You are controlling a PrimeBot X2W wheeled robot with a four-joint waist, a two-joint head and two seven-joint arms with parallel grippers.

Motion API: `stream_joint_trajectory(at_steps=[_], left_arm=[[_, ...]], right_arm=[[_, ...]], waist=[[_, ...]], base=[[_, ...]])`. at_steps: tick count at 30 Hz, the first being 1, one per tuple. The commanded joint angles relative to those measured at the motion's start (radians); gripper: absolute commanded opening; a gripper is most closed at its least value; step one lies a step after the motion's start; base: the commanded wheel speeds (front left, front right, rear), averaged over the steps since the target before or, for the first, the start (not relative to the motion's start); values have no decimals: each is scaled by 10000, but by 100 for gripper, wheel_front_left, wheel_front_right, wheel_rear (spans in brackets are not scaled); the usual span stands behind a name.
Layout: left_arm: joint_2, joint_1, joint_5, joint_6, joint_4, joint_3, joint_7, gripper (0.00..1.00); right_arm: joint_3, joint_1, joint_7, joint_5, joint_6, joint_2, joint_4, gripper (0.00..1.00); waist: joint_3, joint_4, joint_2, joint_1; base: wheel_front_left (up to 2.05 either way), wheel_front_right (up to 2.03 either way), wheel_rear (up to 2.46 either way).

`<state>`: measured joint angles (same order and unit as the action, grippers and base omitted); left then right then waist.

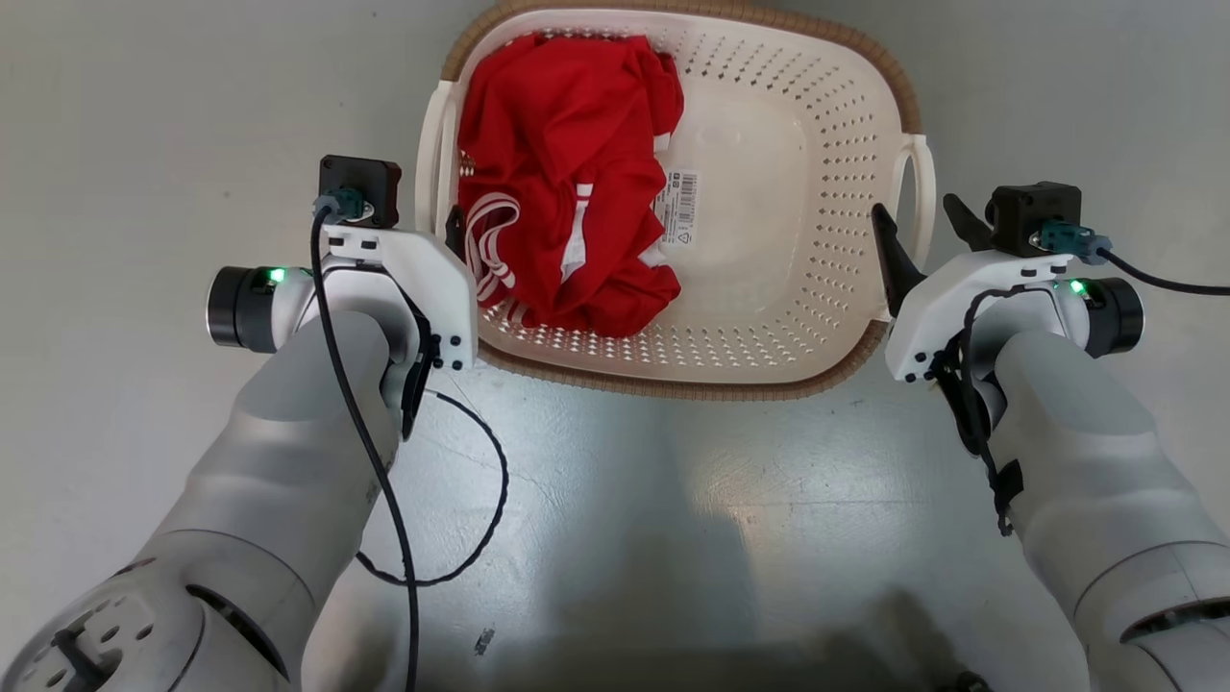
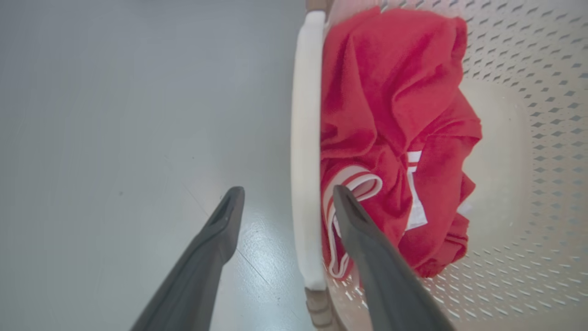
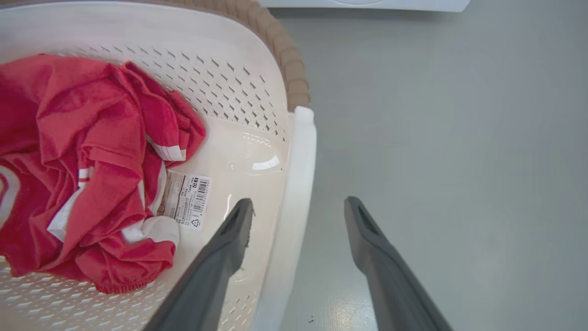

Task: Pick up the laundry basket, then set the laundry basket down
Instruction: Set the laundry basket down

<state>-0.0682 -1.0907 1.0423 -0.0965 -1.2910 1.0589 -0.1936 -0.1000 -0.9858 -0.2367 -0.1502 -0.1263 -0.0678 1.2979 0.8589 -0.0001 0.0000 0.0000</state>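
Sitting on the grey floor (image 1: 144,115) at 12 o'clock, the laundry basket (image 1: 673,386) held a red shirt (image 1: 567,144). The left gripper (image 2: 287,193) was spread wide around the left handle (image 2: 305,115) at 9 o'clock. The right gripper (image 3: 298,203) was spread around the right handle (image 3: 301,151) at 3 o'clock. Neither pinched anything. If an arm pulled away crooked, a finger might hook a handle and tip the basket.

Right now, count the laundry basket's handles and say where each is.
2. Left handle on the laundry basket's left side; right handle on its right side. None seems hidden.
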Motion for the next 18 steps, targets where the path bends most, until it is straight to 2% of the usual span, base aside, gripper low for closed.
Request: stream_joint_trajectory(at_steps=[1,4,18], left_arm=[[-295,59,-67,-44,3,-48,-162,100],[-308,138,50,117,41,-201,-394,100],[-174,1017,331,95,409,-979,-675,100]], right_arm=[[-161,360,-182,-66,-44,176,-115,100],[-260,473,-220,-203,-44,176,-215,100],[-443,1480,-248,-268,-44,176,-1324,100]], waist=[[-116,5,0,0],[-353,6,0,0],[-2001,27,0,0]], base=[[0,0,0],[0,0,0],[0,0,0]])
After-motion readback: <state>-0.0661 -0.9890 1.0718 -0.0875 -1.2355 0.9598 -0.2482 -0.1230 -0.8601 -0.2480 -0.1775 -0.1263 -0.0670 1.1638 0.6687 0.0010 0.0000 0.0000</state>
